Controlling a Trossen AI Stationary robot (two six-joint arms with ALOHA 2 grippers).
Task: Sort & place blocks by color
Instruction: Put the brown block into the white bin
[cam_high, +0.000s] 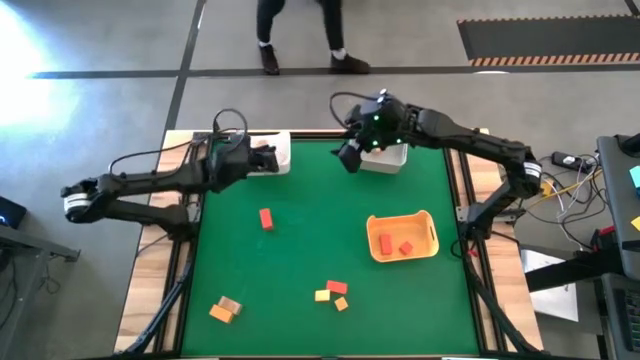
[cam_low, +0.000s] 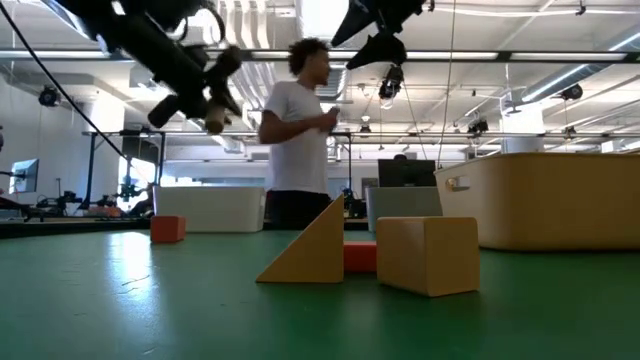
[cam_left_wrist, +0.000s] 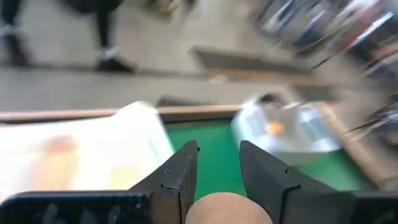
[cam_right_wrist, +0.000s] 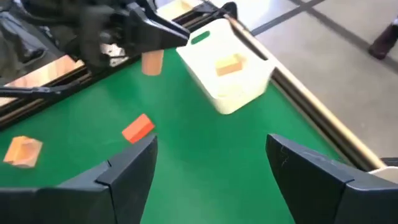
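Note:
My left gripper (cam_high: 262, 158) is raised beside the left white bin (cam_high: 272, 150) at the table's far left and is shut on a tan block (cam_right_wrist: 152, 61). My right gripper (cam_high: 350, 155) hangs open in the air beside the right white bin (cam_high: 386, 158), touching nothing. A yellow-orange block (cam_right_wrist: 229, 64) lies inside the left bin. A red block (cam_high: 266, 218) lies flat on the green mat. Loose blocks sit near the near edge: a red and yellow cluster (cam_high: 332, 291) and a tan and orange pair (cam_high: 225, 308). The orange tray (cam_high: 428, 240) holds two red blocks. My left gripper pinches the tan block (cam_left_wrist: 227, 208) between its two fingers (cam_left_wrist: 185, 169), one on either side. In the right wrist view the block sticks out below the fingers. It is lifted clear of the mat, just off the left bin's side.
A person stands beyond the far edge (cam_high: 300, 35). The low view has a yellow wedge (cam_low: 310, 250), a tan cube (cam_low: 425, 255) and a red block (cam_low: 358, 258) close to the near edge. Bare green mat lies between the two bins and across the table's middle.

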